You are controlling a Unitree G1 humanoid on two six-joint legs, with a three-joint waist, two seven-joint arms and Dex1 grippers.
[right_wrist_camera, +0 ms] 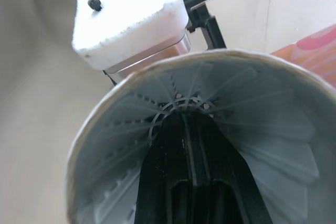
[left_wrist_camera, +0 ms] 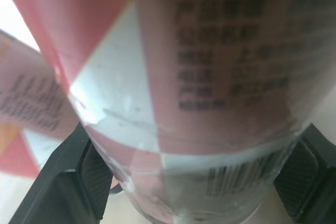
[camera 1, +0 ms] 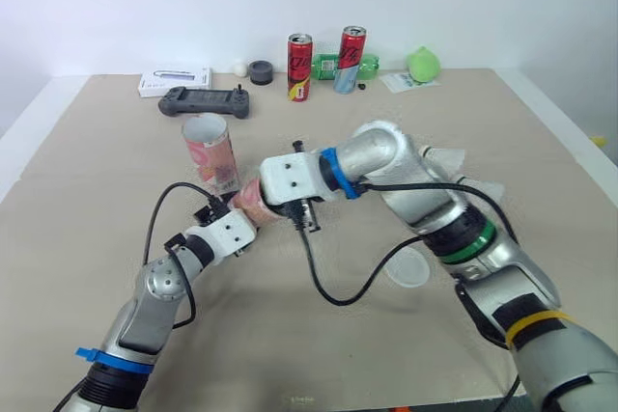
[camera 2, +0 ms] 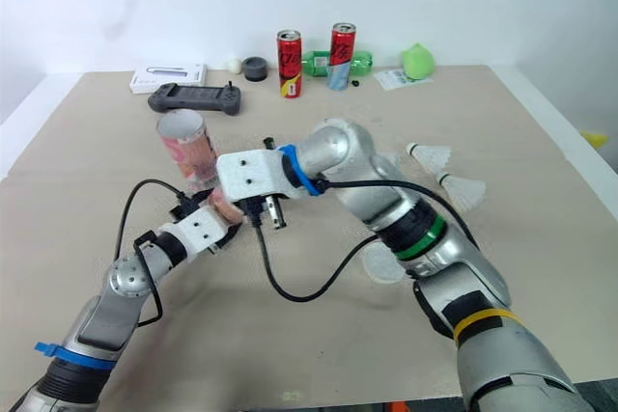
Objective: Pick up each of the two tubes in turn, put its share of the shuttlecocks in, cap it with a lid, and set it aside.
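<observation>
Near the table's [camera 1: 116, 161] middle the left gripper [camera 1: 239, 211] is holding a tilted pink tube [camera 1: 251, 198]. Left wrist view: its pads [left_wrist_camera: 97, 179] are pinching that tube. Right wrist view: the right gripper [right_wrist_camera: 185, 129], fingers [right_wrist_camera: 168, 182] pressed together, is pressing into a shuttlecock [right_wrist_camera: 131, 129] inside it; loading seems under way, calling next for a straight withdrawal.

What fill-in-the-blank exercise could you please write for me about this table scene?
1. The left gripper is shut on a pink ____.
2. The other tube stands ____ on the table.
3. Near the table's far edge stand ____ red cans.
4. The right gripper reaches into the held tube, where a white ____ sits.
Missing words: tube; upright; two; shuttlecock.
</observation>
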